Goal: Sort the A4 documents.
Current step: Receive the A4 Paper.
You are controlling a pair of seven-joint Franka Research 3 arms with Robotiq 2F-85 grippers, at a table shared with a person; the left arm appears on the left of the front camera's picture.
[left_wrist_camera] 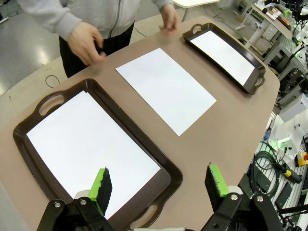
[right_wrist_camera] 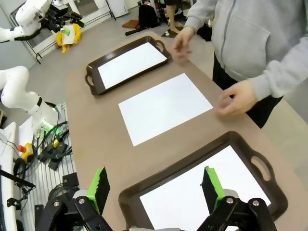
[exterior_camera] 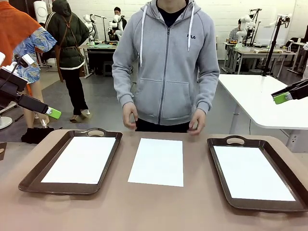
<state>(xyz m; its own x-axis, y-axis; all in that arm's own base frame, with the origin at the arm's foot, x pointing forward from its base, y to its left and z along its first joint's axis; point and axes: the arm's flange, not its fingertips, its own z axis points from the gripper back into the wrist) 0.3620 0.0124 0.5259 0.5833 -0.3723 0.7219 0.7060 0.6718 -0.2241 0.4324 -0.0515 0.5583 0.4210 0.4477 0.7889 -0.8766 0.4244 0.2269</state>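
- Lying flat on the brown counter [exterior_camera: 159, 207], between two dark brown trays, is one loose sheet [exterior_camera: 157, 161]; it is touching neither tray.
- Left tray [exterior_camera: 29, 180] is holding a white sheet [exterior_camera: 82, 159] flat on its floor, with dark rim showing all round.
- Right tray [exterior_camera: 219, 159] is holding another white sheet [exterior_camera: 251, 172], likewise flat inside the rim.
- All three sheets are looking blank; whether any of them is a stack of several pages, I cannot tell.
- Left tool [left_wrist_camera: 161, 185] is hanging above the near end of the left tray, jaws standing wide apart, nothing between the green pads [left_wrist_camera: 102, 184]. In the front view its green tip is sitting at the left edge, clear above the counter.
- Right tool [right_wrist_camera: 156, 185] is hanging above the near end of the right tray, jaws likewise spread wide and gripping nothing. In the front view its green tip is showing at the right edge, high and off to the side.
- Neither tool is touching paper, tray or counter.
- A person in a grey hoodie [exterior_camera: 166, 62] is standing at the far side of the counter, opposite the loose sheet.
- Both hands, one [exterior_camera: 129, 115] and the other [exterior_camera: 197, 121], are hovering at the far edge, just beyond the loose sheet, not touching it.
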